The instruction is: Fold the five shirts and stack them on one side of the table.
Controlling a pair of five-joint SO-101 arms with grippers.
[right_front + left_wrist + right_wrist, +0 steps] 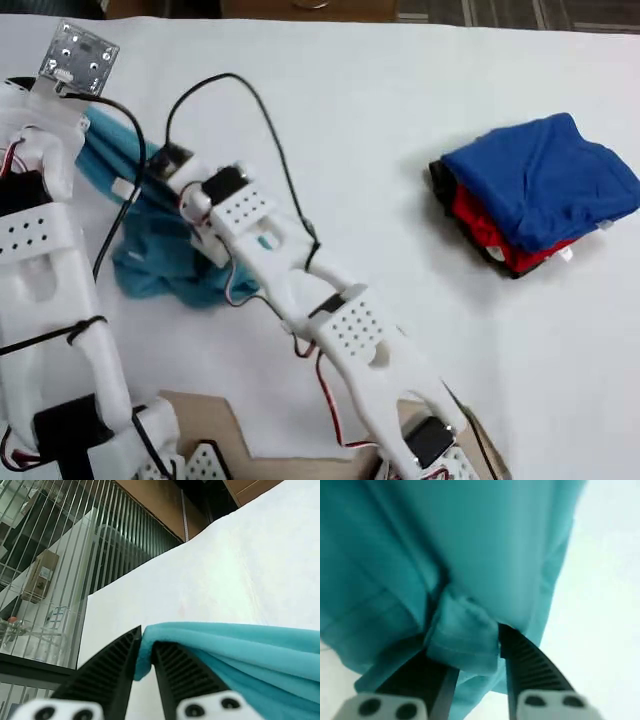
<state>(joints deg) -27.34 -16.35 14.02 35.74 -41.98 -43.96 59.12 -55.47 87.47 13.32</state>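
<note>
"Which shirt are you on, and where is it?"

"The teal shirt [165,265]. From the high view it lies bunched on the left part of the counter [400,100], between my 2 arms, with 1 band of cloth running up toward the left arm."

"What do the left fingers have?"

"My left fingers [159,652] are closed on a folded edge of the teal shirt. The cloth sits squeezed between the 2 black ribbed pads right at their tips and drapes away to 1 side, above the white counter."

"And the right?"

"My right fingers [509,636] are clamped on a thick gathered fold of the same shirt. The bunch fills the gap between the 2 pads, and the rest of the fabric spreads out beyond the tips. In the high view that arm reaches across from the near edge and ends over the teal heap."

"The other shirts?"

"A stack [520,200] sits on the right side of the counter, well apart from both arms. I can see 3 layers: a blue shirt [545,175] on top, a red shirt [480,228] under it, and a black shirt [441,183] at the bottom edge."
</note>
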